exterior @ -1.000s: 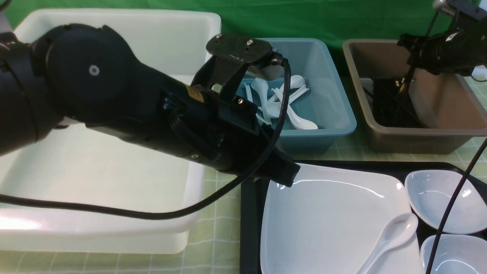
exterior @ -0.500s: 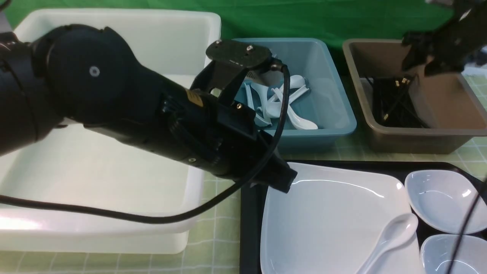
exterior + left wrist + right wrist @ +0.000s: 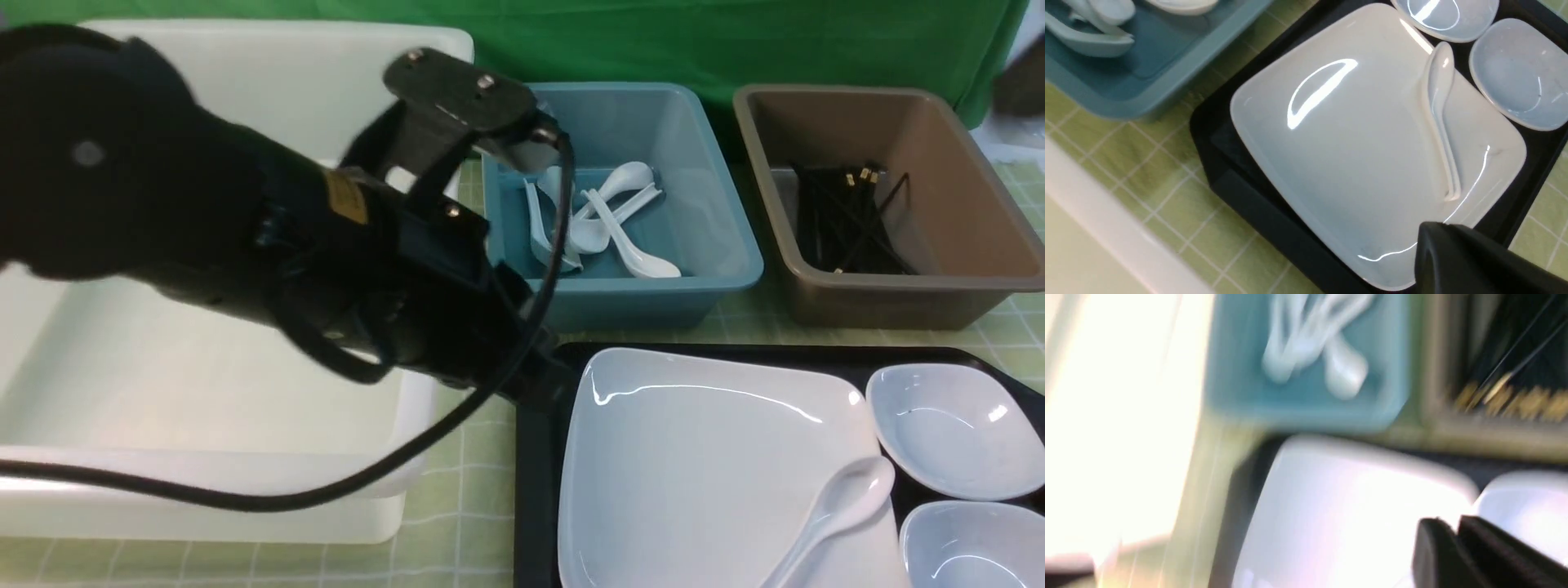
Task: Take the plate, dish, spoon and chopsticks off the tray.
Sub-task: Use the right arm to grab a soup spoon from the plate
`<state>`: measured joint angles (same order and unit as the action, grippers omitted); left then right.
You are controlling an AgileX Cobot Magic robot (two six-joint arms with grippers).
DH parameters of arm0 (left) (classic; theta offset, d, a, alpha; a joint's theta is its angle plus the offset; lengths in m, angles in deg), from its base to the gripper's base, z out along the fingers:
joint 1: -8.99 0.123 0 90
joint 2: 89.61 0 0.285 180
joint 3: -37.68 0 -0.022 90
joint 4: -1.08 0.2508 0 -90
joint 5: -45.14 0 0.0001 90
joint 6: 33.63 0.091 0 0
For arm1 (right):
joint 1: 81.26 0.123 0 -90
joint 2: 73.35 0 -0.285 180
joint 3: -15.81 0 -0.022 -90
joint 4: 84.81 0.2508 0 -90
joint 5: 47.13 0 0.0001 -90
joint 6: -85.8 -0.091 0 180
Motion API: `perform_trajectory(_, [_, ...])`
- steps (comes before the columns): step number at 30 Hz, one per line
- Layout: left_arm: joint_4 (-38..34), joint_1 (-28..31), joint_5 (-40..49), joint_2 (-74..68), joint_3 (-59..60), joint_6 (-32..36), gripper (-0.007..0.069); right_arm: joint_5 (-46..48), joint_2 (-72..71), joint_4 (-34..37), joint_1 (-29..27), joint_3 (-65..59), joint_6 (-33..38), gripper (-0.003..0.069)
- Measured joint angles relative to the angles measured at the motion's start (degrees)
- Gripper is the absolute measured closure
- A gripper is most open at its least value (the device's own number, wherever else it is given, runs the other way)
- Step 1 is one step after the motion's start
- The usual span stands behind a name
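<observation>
The large white plate (image 3: 702, 457) lies on the black tray (image 3: 535, 490), with the white spoon (image 3: 833, 510) resting on its near right part. Two small oval dishes (image 3: 955, 429) (image 3: 971, 551) sit on the tray to the plate's right. Black chopsticks (image 3: 849, 216) with gold tips lie in the brown tub. My left gripper (image 3: 543, 388) is shut and empty, just off the plate's far left corner; its wrist view shows the fingers (image 3: 1453, 261) over the plate (image 3: 1351, 163) rim. My right gripper (image 3: 1449, 524) shows as a blur at the front view's right edge and in its blurred wrist view, fingers together, nothing held.
A big white tub (image 3: 204, 367) stands at the left under my left arm. A blue tub (image 3: 702, 245) holding several white spoons is behind the tray. The brown tub (image 3: 963, 212) is at the back right. A green checked cloth covers the table.
My right arm let the chopsticks fall into the brown tub and swung to the right edge of the front view. My left gripper drew back leftward off the plate's corner.
</observation>
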<state>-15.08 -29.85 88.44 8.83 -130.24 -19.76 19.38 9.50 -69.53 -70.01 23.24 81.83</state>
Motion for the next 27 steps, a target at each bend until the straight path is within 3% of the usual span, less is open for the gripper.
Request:
perform_trajectory(6, [2.9, 0.0, -1.2, 7.1, 6.9, -4.5, 0.0622, -14.2, -2.0, -7.8, 13.3, -30.6, -15.7, 0.0195])
perform_trajectory(10, [2.4, 0.0, -4.2, 10.3, 11.5, -5.3, 0.0622, -26.4, 1.9, -8.1, 15.9, -39.9, -21.5, 0.0094])
perform_trajectory(13, [1.6, 0.0, -7.1, 12.3, 13.9, -5.3, 0.0622, -32.0, 6.3, -8.3, 16.4, -41.6, -23.0, 0.0078])
perform_trajectory(21, [1.1, 0.0, -8.7, 13.5, 14.6, -5.3, 0.0622, -33.1, 18.6, -9.6, 16.4, -37.0, -23.7, 0.0093])
perform_trajectory(23, [1.1, 0.0, -8.7, 13.5, 14.6, -5.3, 0.0622, -31.0, 20.1, -10.1, 16.4, -35.3, -23.1, 0.0165])
perform_trajectory(25, [1.1, 0.0, -8.7, 13.5, 14.6, -5.3, 0.0622, -29.9, 20.6, -11.0, 16.6, -34.6, -21.8, 0.0323])
perform_trajectory(26, [1.1, 0.0, -8.7, 13.5, 14.6, -5.3, 0.0622, -29.9, 20.7, -11.2, 16.7, -34.6, -21.4, 0.0364])
perform_trajectory(27, [1.2, 0.0, -8.8, 13.5, 14.6, -5.3, 0.0622, -30.0, 20.7, -11.2, 16.9, -34.4, -20.5, 0.0464])
